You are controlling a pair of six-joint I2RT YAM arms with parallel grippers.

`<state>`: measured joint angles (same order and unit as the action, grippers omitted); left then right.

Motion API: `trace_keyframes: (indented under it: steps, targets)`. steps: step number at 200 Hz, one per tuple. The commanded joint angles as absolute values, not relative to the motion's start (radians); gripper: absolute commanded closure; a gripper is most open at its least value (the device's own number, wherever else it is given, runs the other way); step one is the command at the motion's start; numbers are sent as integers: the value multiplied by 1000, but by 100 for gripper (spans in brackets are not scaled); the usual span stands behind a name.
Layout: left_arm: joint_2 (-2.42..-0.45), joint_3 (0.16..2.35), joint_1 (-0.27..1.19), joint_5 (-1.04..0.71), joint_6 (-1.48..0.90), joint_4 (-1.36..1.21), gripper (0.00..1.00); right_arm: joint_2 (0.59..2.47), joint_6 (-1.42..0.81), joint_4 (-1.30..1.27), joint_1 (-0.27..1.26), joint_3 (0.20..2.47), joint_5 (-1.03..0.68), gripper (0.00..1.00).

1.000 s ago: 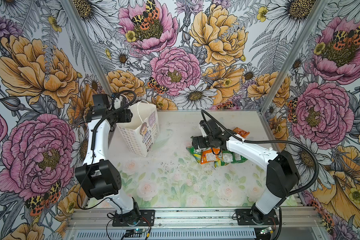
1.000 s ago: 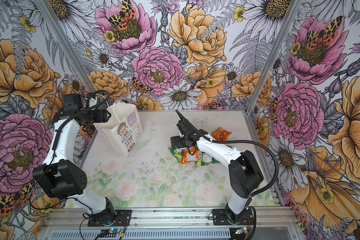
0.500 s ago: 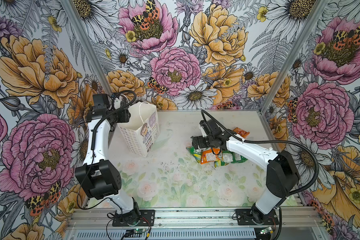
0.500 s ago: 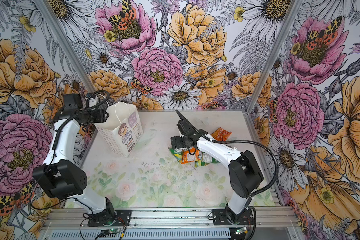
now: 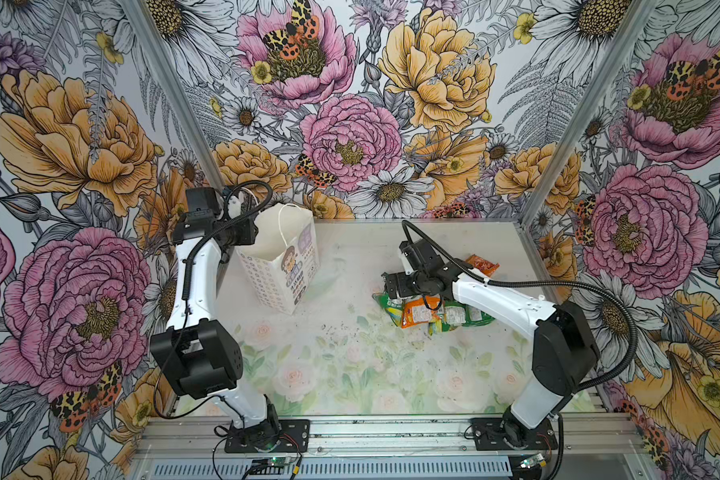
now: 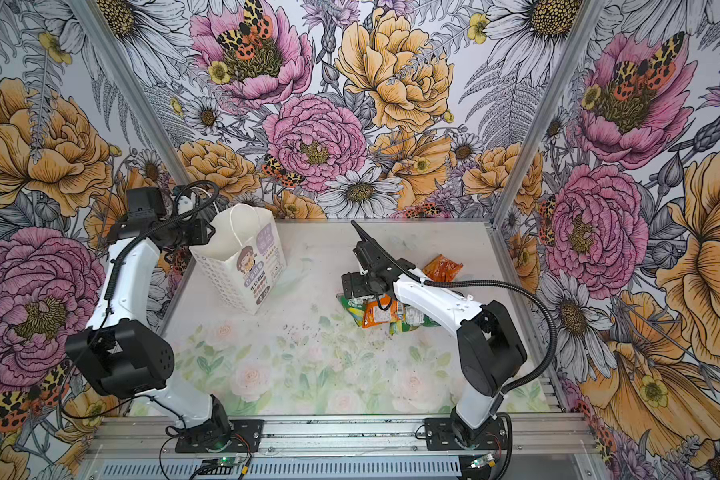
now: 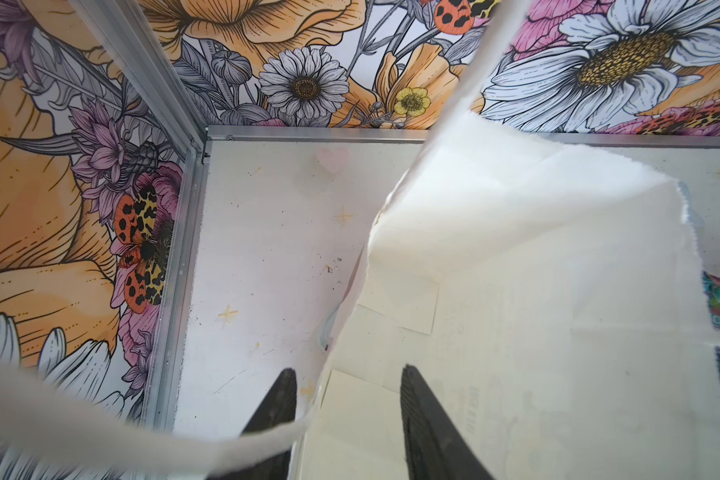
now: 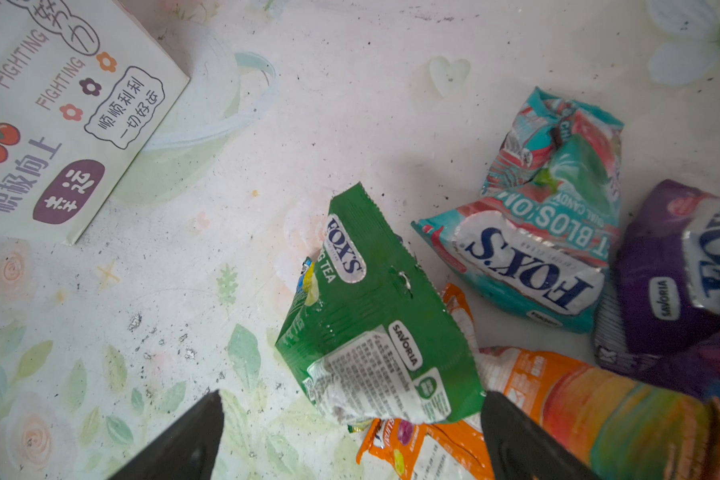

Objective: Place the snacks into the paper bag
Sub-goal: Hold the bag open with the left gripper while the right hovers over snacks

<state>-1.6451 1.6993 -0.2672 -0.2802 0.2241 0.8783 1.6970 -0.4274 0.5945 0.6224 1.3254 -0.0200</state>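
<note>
The paper bag (image 5: 285,270) stands at the left rear of the table (image 5: 350,374), the left gripper (image 7: 347,370) astride its rim, jaws half spread with the paper wall between them – not yet pinching. The right gripper (image 8: 352,394) hangs spread wide over the green packet (image 8: 371,299) at the edge of the snacks (image 5: 433,313) heaped right of centre – the pick-up step, I'd judge: lower, pinch that packet alone, carry it to the bag's mouth

Walls (image 5: 350,137) papered with big pink and orange flowers stand behind and beside the pale rose-printed worktop (image 5: 350,374), metal posts (image 5: 170,83) at its back corners, a metal rail (image 5: 391,432) along its front.
</note>
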Motion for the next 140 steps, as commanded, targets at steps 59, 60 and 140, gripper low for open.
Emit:
trace_keyframes:
  steps: [59, 60, 140]
  targets:
    - [-1652, 1674, -259, -260, 224, 868, 67, 1660, -417, 593, 618, 1306, 6, 2]
    - [-1652, 1674, -259, -260, 222, 867, 67, 1660, -417, 593, 618, 1305, 6, 2]
    - [-1660, 1680, -254, -246, 201, 866, 95, 1651, -417, 594, 617, 1296, 11, 2]
